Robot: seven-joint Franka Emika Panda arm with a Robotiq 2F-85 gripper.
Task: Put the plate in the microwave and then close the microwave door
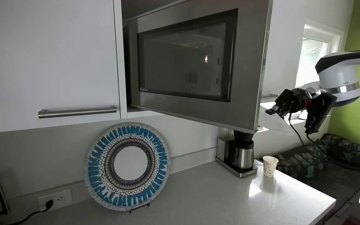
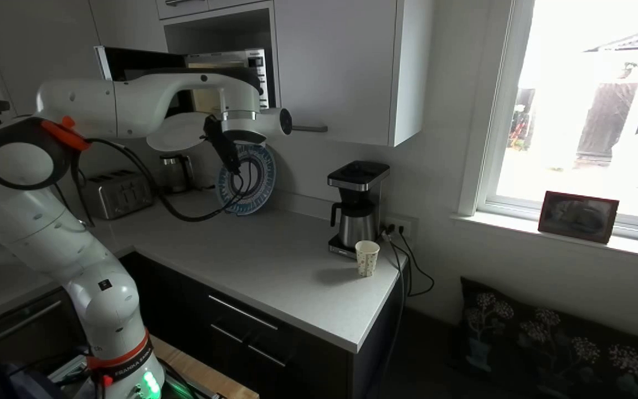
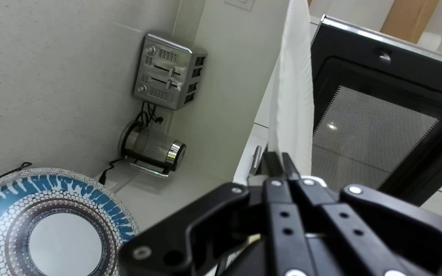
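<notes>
The plain white plate is held by its edge in my gripper, in the air below and in front of the microwave. My gripper is shut on the plate, which shows pale and tilted behind it in an exterior view. In the wrist view the plate stands nearly edge-on beyond the fingertips. The microwave door is swung wide open. Its inner side is to the right of the plate in the wrist view. The arm hides part of the microwave's opening.
The blue-and-white patterned ring plate stands against the wall under the microwave. A coffee maker and a paper cup stand near the counter's end. A toaster and a glass kettle stand farther along. A cabinet flanks the microwave.
</notes>
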